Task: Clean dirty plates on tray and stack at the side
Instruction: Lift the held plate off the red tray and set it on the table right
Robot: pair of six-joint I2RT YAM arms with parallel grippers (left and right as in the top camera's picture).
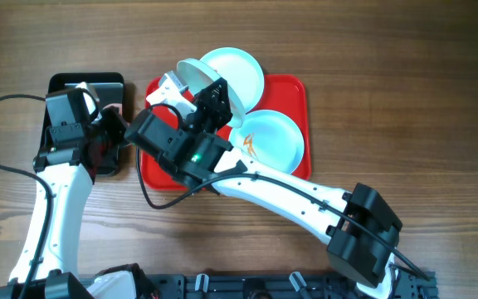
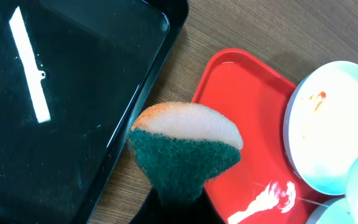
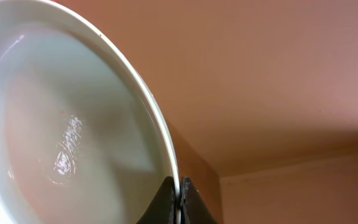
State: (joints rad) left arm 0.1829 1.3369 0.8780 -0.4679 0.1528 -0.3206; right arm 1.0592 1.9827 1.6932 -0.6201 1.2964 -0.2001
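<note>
Over the far-left part of the red tray [image 1: 293,87], the right claw [image 3: 180,194] is clamped on the rim of the lifted plate [image 1: 199,76]. It holds the plate clear of the tray and tipped on edge, with its hollow face turned left. That face already looks clean. From the left wrist, the far plate on the red tray seems to have a small orange-brown smear near its rim.

The left claw [image 2: 178,205] is closed on the sponge's base. It holds the sponge above the strip of bench [image 2: 260,25] between the black tray [image 2: 73,93] and the red one, near the plate but apart from it. Both the green scouring layer and the pale foam show, and the foam is tinged orange along one edge.

The black tray at the left appears to hold a shallow sheet of liquid, probably for wetting or rinsing the sponge.

Two more plates lie flat on the red tray. The far plate [image 1: 243,62] has an orange-brown smear, and the right-hand plate [image 1: 276,137] has orange streaks on its left side. Nothing is stacked at the side yet, so the task looks to be at an early stage.

No brand, label or writing can be read anywhere. The white bar in the black tray is, I judge, a lamp's reflection.
</note>
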